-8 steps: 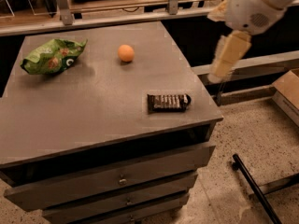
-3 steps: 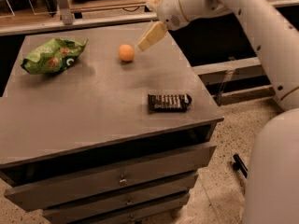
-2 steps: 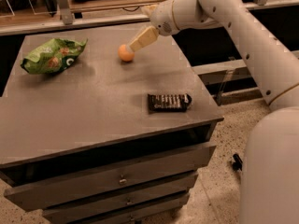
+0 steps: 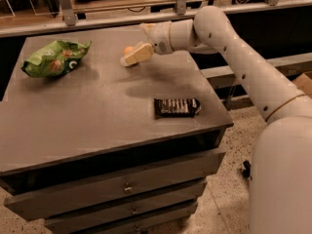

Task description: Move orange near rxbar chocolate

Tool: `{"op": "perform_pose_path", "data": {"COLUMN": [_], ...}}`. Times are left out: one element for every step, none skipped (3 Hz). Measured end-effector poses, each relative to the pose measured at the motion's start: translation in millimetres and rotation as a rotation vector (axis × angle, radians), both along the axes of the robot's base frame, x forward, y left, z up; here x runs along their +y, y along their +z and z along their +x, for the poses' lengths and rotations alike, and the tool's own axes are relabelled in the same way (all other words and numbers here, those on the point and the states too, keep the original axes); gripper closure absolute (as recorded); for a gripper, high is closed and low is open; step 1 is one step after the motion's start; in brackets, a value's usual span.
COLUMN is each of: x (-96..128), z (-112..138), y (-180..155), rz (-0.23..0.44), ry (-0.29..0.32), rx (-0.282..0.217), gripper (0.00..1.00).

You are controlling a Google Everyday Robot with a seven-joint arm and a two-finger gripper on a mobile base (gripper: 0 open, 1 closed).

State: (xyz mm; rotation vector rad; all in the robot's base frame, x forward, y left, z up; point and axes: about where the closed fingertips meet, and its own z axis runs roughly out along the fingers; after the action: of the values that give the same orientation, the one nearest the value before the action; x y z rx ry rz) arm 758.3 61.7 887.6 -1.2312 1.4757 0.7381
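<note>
Gripper: pale gripper (image 4: 132,57) at the small round orange (image 4: 127,49); grip cannot be told.
Progress: orange well apart from the flat, dark-wrapped rxbar chocolate (image 4: 177,107); transfer outstanding.

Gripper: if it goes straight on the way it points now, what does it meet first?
Most likely the orange. The gripper points down and left over the far part of the cabinet top, with the orange right at its tip. Depth is unclear, so it might pass just in front.

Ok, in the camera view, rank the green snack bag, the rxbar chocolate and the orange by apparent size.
1. green snack bag
2. rxbar chocolate, though it lies nearer the camera
3. orange, partly hidden by the gripper right in front of it
</note>
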Motion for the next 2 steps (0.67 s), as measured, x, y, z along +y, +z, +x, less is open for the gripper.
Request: {"op": "perform_pose_path", "data": {"x": [2,3], "z": [-2,-5], "y": [-19,-32], "rz": [0.007,0.003], "ry": [0.000,0.005], "rx": [0.020,0.032], "gripper": [0.00,0.00]}}
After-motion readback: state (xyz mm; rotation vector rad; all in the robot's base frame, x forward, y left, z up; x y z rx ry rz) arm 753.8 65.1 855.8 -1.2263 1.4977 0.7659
